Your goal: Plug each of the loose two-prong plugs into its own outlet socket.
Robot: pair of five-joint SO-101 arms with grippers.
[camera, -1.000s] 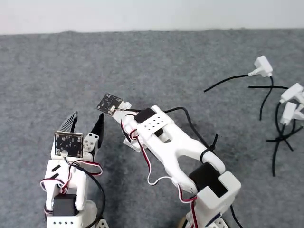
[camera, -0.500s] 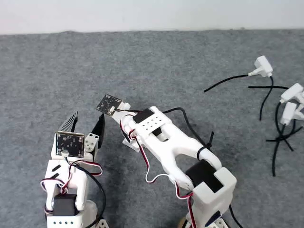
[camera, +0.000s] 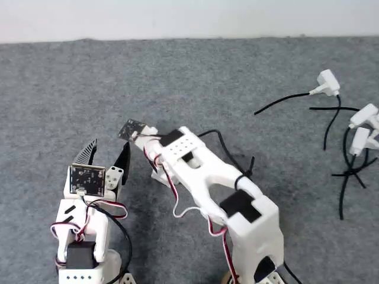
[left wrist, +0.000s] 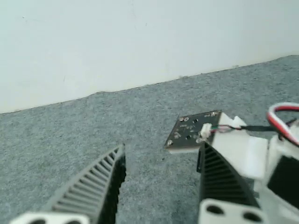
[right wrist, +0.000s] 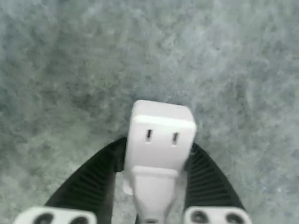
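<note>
Table [camera: 237, 77]: grey felt-like covering, white wall [camera: 177, 18] behind. Outlet socket [right wrist: 161, 126]: white, boxy, two slots, pinched by right end effector [right wrist: 159, 147]. Left end effector [left wrist: 162, 154]: spread.

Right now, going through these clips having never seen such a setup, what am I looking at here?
Two small white robots sit side by side on a grey mat: the left arm and the right arm. The high picture looks down on both; the other two come from cameras on each arm's wrist. The left gripper is open and empty. The right gripper is shut on a white socket with two slots. Toward the right side of the high picture lie white plugs on black cords, apart from both arms.
</note>
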